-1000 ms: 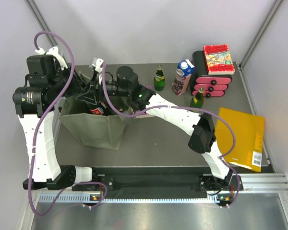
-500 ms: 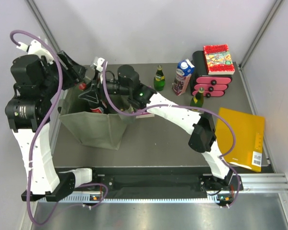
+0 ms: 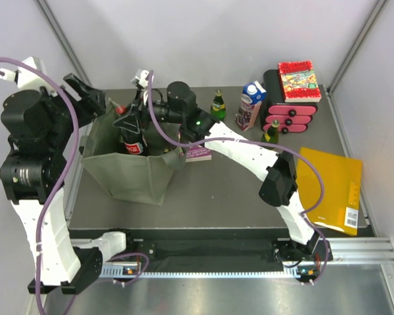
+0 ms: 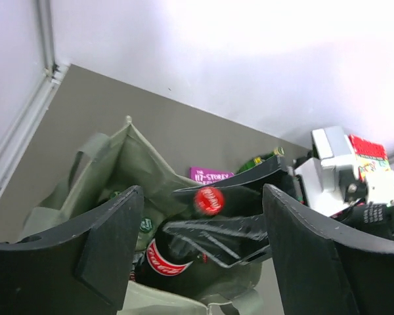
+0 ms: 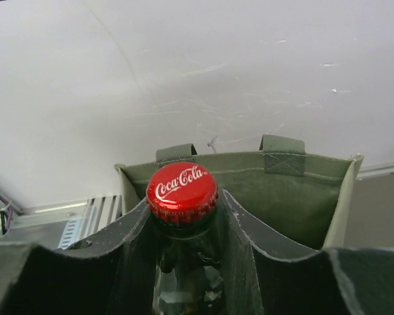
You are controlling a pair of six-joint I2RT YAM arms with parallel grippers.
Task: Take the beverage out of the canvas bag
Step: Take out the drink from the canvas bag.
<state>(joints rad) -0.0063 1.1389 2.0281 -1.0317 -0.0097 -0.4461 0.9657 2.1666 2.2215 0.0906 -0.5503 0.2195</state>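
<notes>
Jaws of the right gripper (image 5: 184,226) clamp the neck of the cola bottle (image 5: 182,190), likely to lift it out; its body hangs below them inside the canvas bag (image 5: 295,197). Jaws of the left gripper (image 4: 202,203) stand wide apart, empty, above the bag.

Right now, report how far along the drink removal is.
Done: the right gripper grips the neck of the dark glass, red-capped Coca-Cola bottle. In hand: the lift; its body sits inside the olive green canvas bag. The left gripper is open, holding nothing. Left: raise the bottle clear.
</notes>
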